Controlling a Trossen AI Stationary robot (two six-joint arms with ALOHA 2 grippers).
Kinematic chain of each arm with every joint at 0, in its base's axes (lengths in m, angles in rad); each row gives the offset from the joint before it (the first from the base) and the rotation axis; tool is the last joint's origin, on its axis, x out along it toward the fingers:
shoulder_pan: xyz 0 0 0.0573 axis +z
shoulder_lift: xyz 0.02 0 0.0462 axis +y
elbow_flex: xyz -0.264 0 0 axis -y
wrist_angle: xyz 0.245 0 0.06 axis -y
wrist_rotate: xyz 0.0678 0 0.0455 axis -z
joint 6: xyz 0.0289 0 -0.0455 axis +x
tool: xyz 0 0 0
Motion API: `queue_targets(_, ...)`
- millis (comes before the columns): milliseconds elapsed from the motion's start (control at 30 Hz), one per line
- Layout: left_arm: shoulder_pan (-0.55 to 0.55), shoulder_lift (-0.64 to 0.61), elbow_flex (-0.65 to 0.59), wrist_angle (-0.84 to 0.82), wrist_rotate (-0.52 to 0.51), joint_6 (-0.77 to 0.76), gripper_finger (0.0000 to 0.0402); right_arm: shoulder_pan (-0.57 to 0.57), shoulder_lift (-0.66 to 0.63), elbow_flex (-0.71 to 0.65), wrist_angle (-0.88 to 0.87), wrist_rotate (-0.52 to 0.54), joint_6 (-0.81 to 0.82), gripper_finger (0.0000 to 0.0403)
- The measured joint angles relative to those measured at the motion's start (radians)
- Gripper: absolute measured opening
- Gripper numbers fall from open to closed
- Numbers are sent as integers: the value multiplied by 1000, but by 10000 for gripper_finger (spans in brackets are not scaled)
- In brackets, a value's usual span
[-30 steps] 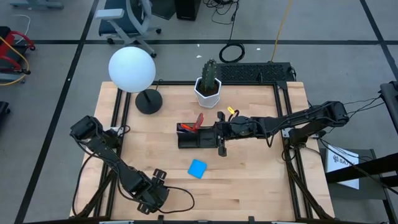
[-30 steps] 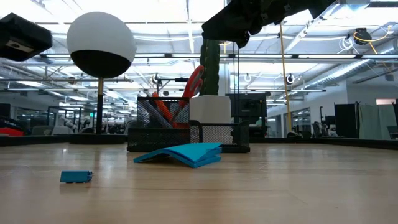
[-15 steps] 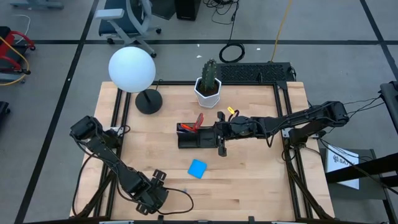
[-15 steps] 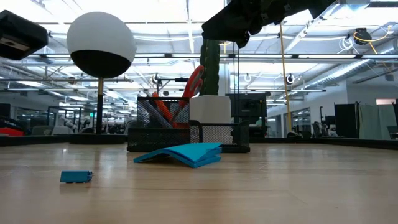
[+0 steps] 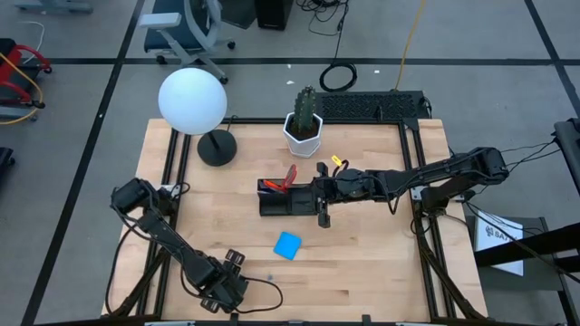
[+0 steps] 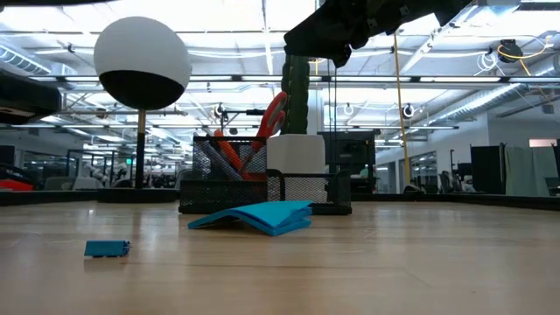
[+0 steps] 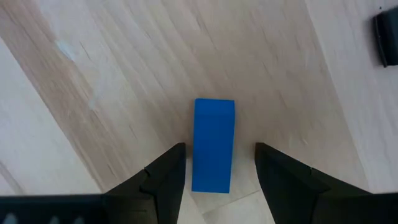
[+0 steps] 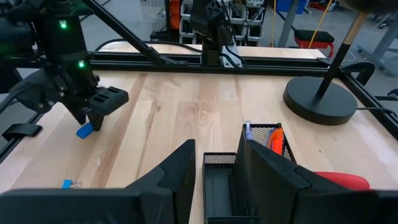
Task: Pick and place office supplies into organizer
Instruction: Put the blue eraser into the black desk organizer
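The tiny blue block (image 7: 213, 144) lies flat on the wooden table. My left gripper (image 7: 219, 147) hangs above it, open, with one finger on either side; it touches nothing. The right wrist view also shows the left gripper (image 8: 93, 115) over the block (image 8: 85, 130), near the table's near-left corner. My right gripper (image 5: 323, 215) is open and hovers over the right end of the black organizer (image 5: 285, 199). Red-handled scissors (image 5: 288, 175) and an orange pen (image 8: 277, 138) stand in the organizer. The bright blue square pad (image 5: 288, 244) lies on the table in front of it.
A white-potted cactus (image 5: 304, 122) stands behind the organizer. The globe lamp (image 5: 192, 100) has its round black base (image 5: 216, 147) at the far left. A small blue clip-like item (image 8: 69, 184) lies on the table near the left gripper. Bare wood lies right of the pad.
The left arm's upper joint has shifted a little toward the table's right and near side, and its dark bulk shows lower in the low view. The right arm, the organizer, the pad and the block have stayed put.
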Motion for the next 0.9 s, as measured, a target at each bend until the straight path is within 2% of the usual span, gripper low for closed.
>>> queue_targets(300,5,5,-2,6,-14,0,192,0,0,0,0,0,0,130)
queue_targets(700,5,6,-3,7,-42,-1,78,0,0,0,0,0,0,130)
queue_targets(900,5,6,-4,7,-41,-5,71,0,0,0,0,0,0,130)
